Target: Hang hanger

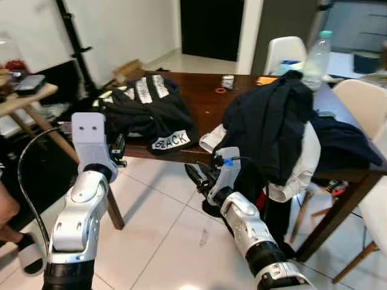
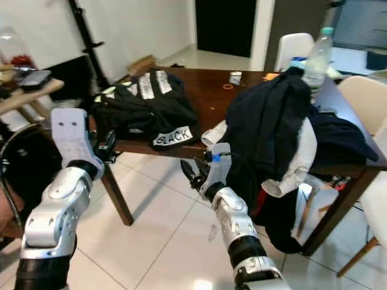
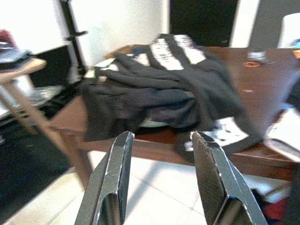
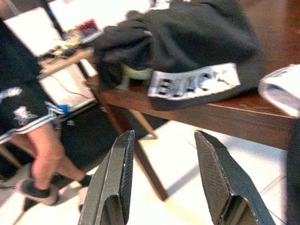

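- Left gripper [image 3: 161,180] hung in the air short of the table's [image 1: 205,99] front left corner, fingers [image 3: 112,178] spread wide and empty.
- Right gripper [image 4: 164,183] was below the front edge, fingers [image 4: 115,180] likewise parted, touching nothing.
- A black garment [image 1: 148,109] lay heaped at the left corner.
- I could not make out a hanger.

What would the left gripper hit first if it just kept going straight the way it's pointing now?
Most likely the pile of black clothes heaped at the near corner of the wooden table. The left gripper, fingers open and empty, points straight at it across open floor. Depth is hard to judge; it might meet the table edge first.
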{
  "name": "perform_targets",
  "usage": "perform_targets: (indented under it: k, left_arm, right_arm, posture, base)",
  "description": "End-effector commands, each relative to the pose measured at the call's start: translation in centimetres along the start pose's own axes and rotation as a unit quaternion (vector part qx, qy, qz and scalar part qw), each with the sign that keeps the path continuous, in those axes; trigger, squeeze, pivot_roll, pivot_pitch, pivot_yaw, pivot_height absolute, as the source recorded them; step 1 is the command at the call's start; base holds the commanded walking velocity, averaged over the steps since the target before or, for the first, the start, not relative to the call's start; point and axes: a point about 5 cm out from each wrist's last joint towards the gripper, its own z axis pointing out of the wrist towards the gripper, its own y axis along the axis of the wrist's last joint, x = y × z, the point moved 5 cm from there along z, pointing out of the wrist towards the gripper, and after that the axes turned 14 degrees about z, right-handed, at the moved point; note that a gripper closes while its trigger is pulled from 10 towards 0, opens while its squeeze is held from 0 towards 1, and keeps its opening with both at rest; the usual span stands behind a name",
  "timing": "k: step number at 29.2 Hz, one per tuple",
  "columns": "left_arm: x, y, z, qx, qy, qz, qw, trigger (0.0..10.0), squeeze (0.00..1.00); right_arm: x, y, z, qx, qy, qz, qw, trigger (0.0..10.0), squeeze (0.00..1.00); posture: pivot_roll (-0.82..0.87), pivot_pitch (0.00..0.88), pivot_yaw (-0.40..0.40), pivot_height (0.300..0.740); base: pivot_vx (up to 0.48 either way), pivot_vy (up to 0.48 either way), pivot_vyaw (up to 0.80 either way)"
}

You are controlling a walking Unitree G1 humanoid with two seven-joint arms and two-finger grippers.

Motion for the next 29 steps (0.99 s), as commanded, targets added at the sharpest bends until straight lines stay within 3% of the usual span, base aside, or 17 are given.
perform_targets:
  k: [1,8,25,29]
  left_arm:
    - [-0.2,0.3,0.0,-0.008,-0.005,-0.006,1.000,10.0,0.00]
    - [-0.4,1.2,0.3,-0.034,-0.019,-0.030,0.999,10.0,0.00]
    - [-0.8,3.9,0.3,-0.088,-0.038,-0.043,0.994,10.0,0.00]
    - [-0.6,4.9,0.4,-0.108,-0.036,-0.042,0.993,10.0,0.00]
  right_arm:
    - [-0.5,0.4,0.0,-0.014,-0.016,0.007,1.000,10.0,0.00]
    - [-0.9,1.8,-0.1,-0.048,-0.029,0.007,0.998,10.0,0.00]
    - [-0.6,2.5,0.0,-0.068,-0.024,0.016,0.997,10.0,0.00]
    - [0.5,5.3,-0.1,-0.135,0.008,0.038,0.990,10.0,0.00]
  posture:
    - [0.17,0.000,-0.004,0.740]
    - [0.16,0.000,-0.003,0.740]
    - [0.17,0.000,-0.001,0.740]
    - [0.16,0.000,0.002,0.740]
  base:
    - [0.000,0.000,0.00]
    - [0.000,0.000,0.00]
    - [0.374,0.000,0.00]
    - [0.402,0.000,0.00]
